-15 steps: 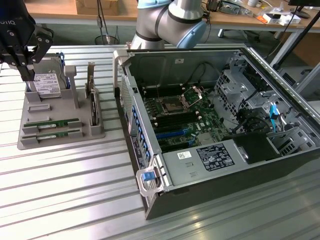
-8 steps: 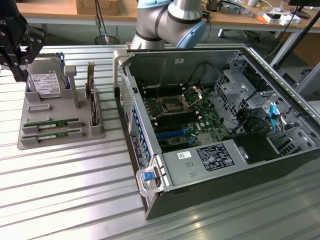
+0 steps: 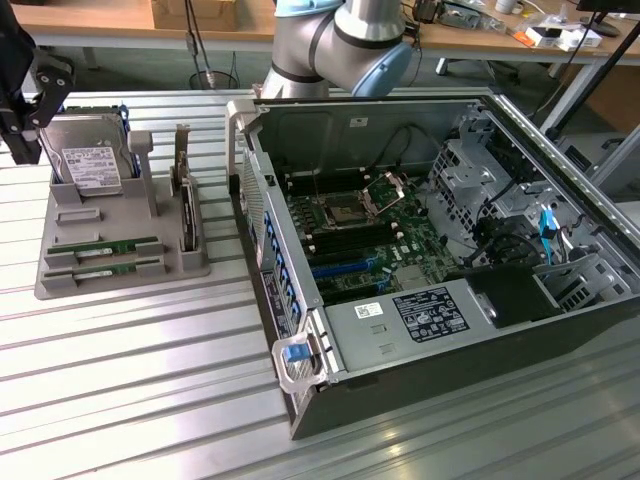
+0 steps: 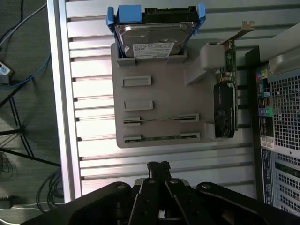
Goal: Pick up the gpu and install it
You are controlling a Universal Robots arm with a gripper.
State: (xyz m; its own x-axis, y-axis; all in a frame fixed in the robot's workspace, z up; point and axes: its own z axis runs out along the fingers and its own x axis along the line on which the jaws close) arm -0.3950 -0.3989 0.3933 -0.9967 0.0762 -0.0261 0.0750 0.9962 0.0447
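Ribbed metal table (image 3: 120, 400), grey plastic tray (image 3: 60, 285), slim green ram sticks (image 3: 112, 248), closed hand (image 4: 158, 165)

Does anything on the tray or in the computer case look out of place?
Nothing stands out. The hard drive, both green ram sticks and the dark card sit in the gray tray's slots; nothing loose in the case.

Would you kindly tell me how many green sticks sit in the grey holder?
2: one green stick lies in the slot nearer the hard drive, the other stick in the outermost slot.
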